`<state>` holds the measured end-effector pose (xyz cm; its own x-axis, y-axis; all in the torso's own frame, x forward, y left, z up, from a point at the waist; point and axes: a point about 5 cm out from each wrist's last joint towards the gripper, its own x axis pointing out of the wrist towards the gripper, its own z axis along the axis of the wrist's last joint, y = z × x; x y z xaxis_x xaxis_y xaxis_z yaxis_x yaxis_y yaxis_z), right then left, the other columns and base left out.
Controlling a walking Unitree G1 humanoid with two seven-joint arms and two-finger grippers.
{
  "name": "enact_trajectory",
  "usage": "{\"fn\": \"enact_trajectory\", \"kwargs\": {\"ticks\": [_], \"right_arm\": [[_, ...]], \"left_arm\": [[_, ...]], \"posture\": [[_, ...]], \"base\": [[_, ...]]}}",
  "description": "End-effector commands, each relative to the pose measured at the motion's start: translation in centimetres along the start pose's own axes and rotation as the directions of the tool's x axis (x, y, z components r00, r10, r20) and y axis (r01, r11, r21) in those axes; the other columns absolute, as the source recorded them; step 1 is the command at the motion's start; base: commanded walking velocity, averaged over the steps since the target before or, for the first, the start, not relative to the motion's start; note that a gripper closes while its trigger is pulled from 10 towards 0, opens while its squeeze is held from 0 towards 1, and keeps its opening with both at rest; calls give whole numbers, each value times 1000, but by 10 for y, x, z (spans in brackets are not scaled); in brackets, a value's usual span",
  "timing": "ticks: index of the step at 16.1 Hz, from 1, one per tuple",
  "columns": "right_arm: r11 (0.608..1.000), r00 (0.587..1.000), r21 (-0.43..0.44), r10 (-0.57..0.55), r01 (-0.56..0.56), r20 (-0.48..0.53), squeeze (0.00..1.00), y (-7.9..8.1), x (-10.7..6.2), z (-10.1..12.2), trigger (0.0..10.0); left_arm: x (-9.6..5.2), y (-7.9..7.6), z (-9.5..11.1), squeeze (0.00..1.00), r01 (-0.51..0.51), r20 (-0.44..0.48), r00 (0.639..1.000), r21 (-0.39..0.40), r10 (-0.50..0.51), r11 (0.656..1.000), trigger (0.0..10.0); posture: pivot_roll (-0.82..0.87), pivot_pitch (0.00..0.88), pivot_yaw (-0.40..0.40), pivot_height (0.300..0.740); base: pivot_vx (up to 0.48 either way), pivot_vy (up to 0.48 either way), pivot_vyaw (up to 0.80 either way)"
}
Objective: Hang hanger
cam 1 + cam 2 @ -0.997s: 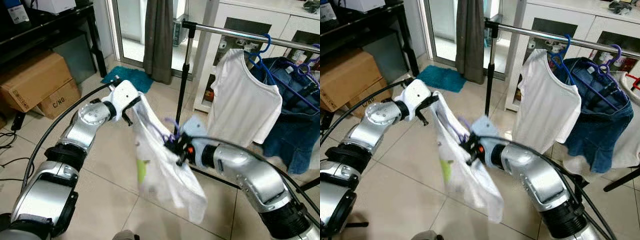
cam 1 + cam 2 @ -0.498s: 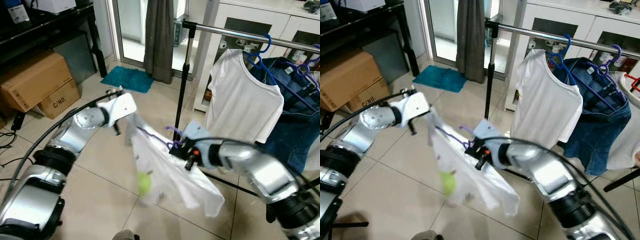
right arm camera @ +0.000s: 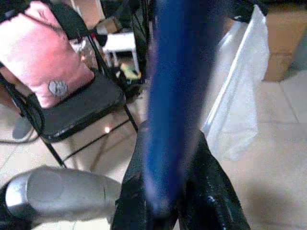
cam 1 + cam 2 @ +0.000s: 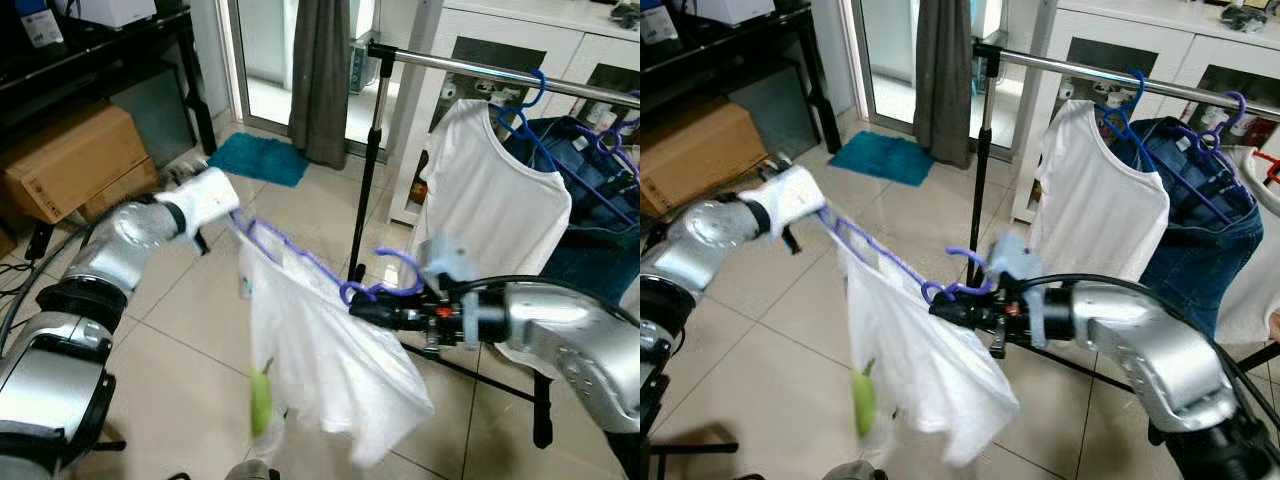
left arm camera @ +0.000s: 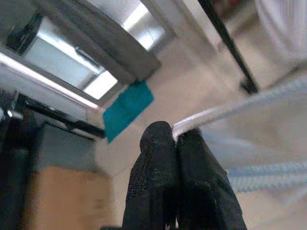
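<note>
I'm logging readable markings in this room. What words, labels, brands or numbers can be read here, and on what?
None can be read.
Cardboard box: no print legible on its visible faces.
Item on the black shelf: a label, too small and blurred to read.
Hanging white shirt: plain, no text.

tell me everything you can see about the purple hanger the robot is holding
The purple hanger looks like thin plastic, with a curled hook at one end. It lies tilted, stretched between both arms: the right gripper clamps it just below the hook, the left gripper pinches the shirt's fabric. A white shirt hangs from it above the tiled floor. The hook is not yet on the rail.
</note>
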<state>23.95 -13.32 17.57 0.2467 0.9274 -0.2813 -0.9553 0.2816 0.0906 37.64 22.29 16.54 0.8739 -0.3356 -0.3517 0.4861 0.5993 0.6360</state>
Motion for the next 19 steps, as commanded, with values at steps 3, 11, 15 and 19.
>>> {"fn": "enact_trajectory", "kwargs": {"ticks": [3, 11, 15, 19], "right_arm": [[999, 997, 52, -11, 7, 73, 0, 0, -7, -2, 0], [916, 852, 254, -386, 309, 355, 0, -26, 26, 16, 0], [782, 659, 433, -616, 448, 432, 0, -47, 37, 23, 0], [600, 547, 376, -800, 707, 248, 0, -59, 24, -9, 10000]], "left_arm": [[-12, 28, 4, 0, -28, 189, 974, -443, 124, 896, 0], [0, -38, 19, 0, 302, 393, 919, -642, -36, 705, 0], [-6, -77, 36, 0, 442, 459, 874, -612, -160, 656, 0], [-29, -85, 27, 0, 247, 332, 943, -714, 7, 655, 0]], "posture": [[-52, 0, 23, 740], [-52, 0, 18, 740], [-48, 0, 29, 740], [-69, 0, 57, 740]], "base": [[0, 0, 0], [0, 0, 0], [0, 0, 0], [0, 0, 0]]}}
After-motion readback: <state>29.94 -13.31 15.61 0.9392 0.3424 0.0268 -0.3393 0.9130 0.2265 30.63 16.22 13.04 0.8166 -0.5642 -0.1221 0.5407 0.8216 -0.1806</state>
